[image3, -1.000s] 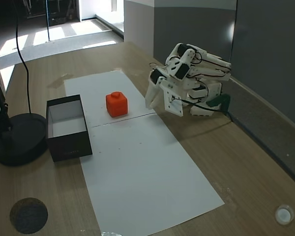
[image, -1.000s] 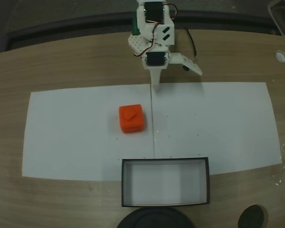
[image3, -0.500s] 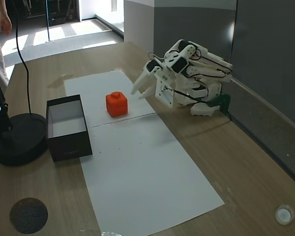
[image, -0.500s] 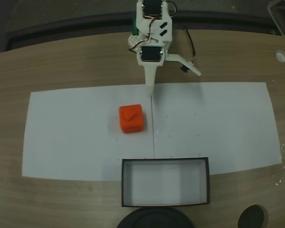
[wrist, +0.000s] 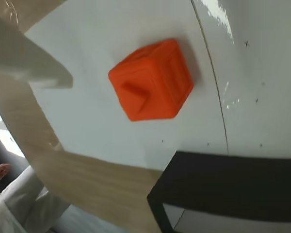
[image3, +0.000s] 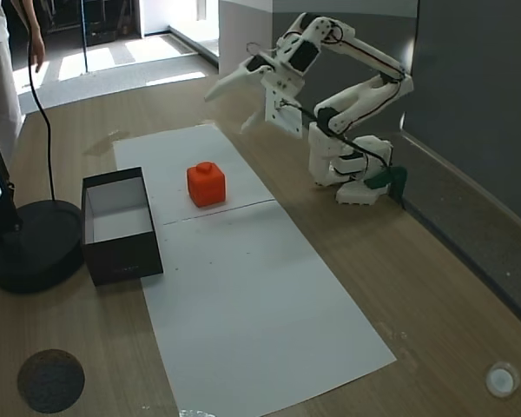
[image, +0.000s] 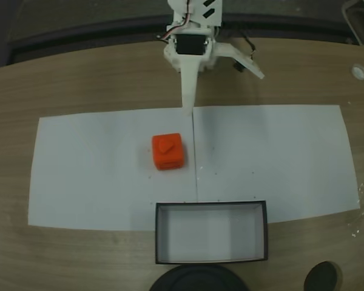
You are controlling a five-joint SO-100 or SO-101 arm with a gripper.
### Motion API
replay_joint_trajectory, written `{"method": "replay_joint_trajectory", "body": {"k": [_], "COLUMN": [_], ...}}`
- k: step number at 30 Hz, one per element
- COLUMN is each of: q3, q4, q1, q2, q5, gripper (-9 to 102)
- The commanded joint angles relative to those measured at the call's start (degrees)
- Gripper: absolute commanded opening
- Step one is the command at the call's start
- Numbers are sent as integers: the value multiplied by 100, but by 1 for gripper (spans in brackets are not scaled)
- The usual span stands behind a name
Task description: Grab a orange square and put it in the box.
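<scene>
The orange square (image: 168, 151) rests on white paper, its raised mark facing up, and shows in another fixed view (image3: 207, 184) too. In the wrist view the orange square (wrist: 153, 80) lies just beyond the box's black wall (wrist: 233, 187), with one white finger (wrist: 29, 65) at upper left. The box (image: 211, 205) stands empty near the table's front edge; its black wall (image3: 122, 261) faces a fixed view. My gripper (image: 224, 94) hangs open and empty, raised high in the air (image3: 227, 111) behind the square, jaws spread wide.
Two white paper sheets (image: 273, 157) cover the table's middle. A black round stand base (image3: 30, 248) sits right beside the box. A dark disc (image3: 50, 380) and a small white cap (image3: 501, 379) lie near the edges. A person (image3: 2, 61) stands at far left.
The arm has unfolded and lifted the gripper from near the table to well above it. The orange square and the box have not moved. A person has come further into a fixed view.
</scene>
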Motion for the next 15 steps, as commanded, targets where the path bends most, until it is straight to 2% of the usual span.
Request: {"method": "replay_joint_trajectory", "body": {"k": [1,4,7,15], "q3": [-1468,-2188,-2584,-2646], "q4": [360,703,659,264], "q1": [26,211,527,1125], "q2": [-2188,-3437,-4315,-5265], "q5": [-9,-35,-70,-492], "gripper": [36,37,37,37]}}
